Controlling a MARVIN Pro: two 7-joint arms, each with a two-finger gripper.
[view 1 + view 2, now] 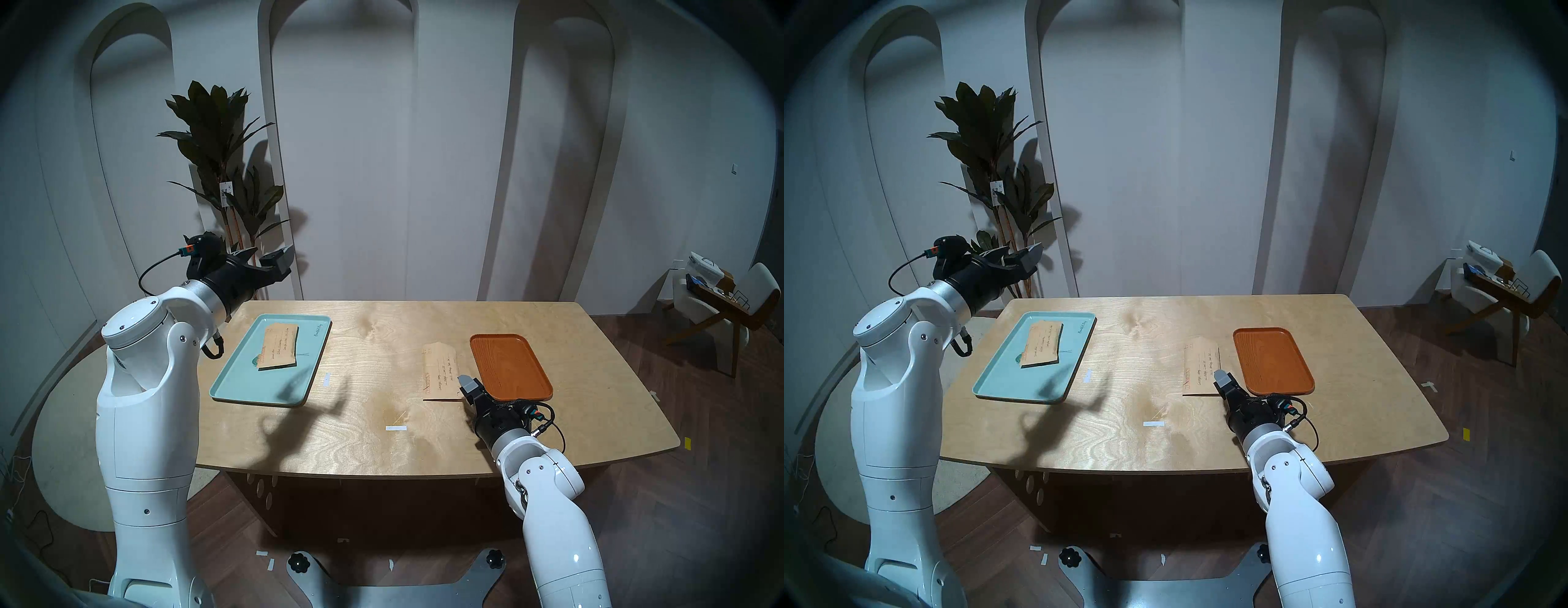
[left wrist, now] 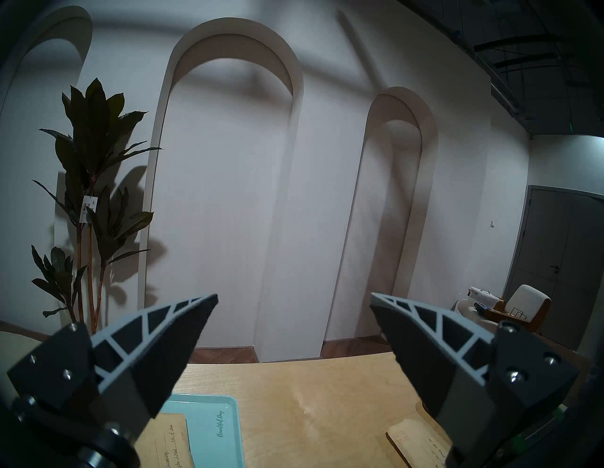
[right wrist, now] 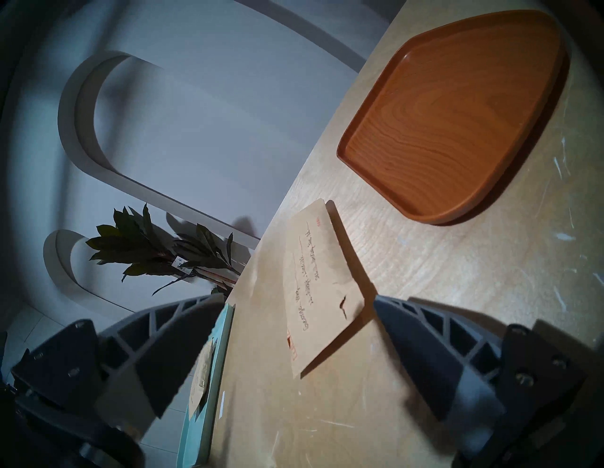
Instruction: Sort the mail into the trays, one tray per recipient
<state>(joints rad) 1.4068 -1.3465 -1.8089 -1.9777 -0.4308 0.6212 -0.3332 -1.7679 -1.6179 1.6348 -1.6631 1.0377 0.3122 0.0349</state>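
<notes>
One tan envelope [image 1: 280, 346] lies in the mint-green tray [image 1: 237, 382] at the table's left. The second envelope [image 1: 439, 367] lies on the table just left of the empty orange-brown tray [image 1: 509, 365]; its near end curls up a little. My right gripper [image 1: 466, 386] is open, turned on its side, at that envelope's near right corner; the right wrist view shows its jaws wide apart, with the envelope [image 3: 313, 287] just ahead of them and the tray [image 3: 457, 114] beyond. My left gripper [image 1: 275, 263] is open and empty, raised above the table's far left corner.
Two white tape strips [image 1: 395, 428] [image 1: 326, 379] lie on the wooden table [image 1: 382, 458]. A tall plant [image 1: 216, 140] stands behind the left arm. A chair [image 1: 721, 305] stands on the floor at far right.
</notes>
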